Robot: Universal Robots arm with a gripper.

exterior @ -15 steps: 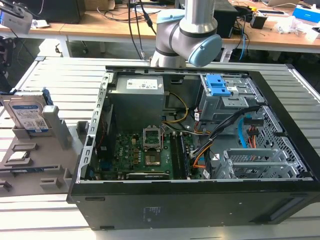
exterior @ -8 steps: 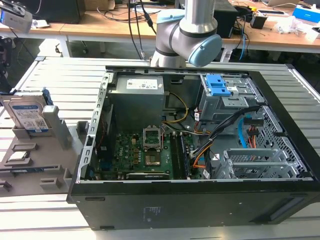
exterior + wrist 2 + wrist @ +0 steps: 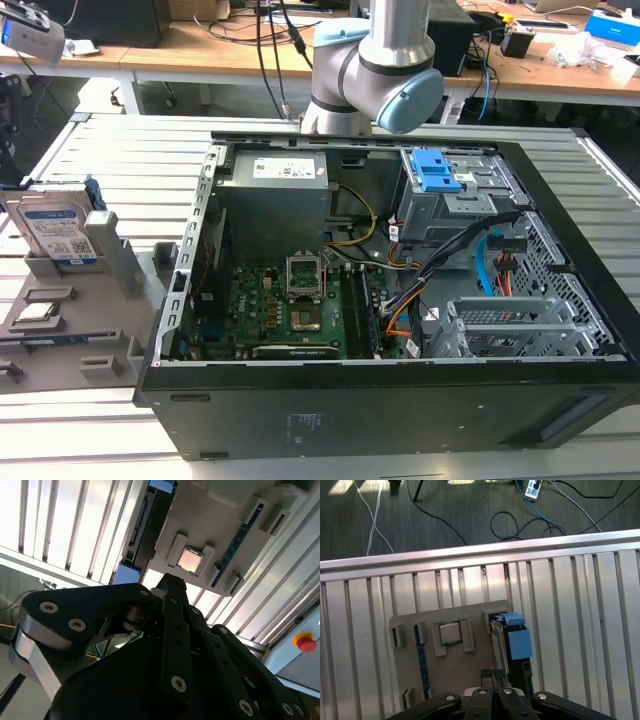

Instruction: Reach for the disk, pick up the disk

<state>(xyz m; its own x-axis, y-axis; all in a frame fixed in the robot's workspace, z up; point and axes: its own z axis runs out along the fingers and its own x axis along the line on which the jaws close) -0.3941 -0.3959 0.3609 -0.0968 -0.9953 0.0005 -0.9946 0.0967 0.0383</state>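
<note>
Disk [image 3: 55, 228] stands on edge in a grey holder [image 3: 110, 322] at the exterior view's left, top edge offered for grasping. The gripper [image 3: 488, 674] hovers close by — jaws pressed together, empty.

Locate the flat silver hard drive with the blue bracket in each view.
Exterior view: the silver blue-bracketed disk stands in the grey plastic holder, exterior view's left.
First wrist view: disk edge-on beside the square silver chip.
Second wrist view: disk edge-on beside that chip.
Shared landmark: the chip.
</note>
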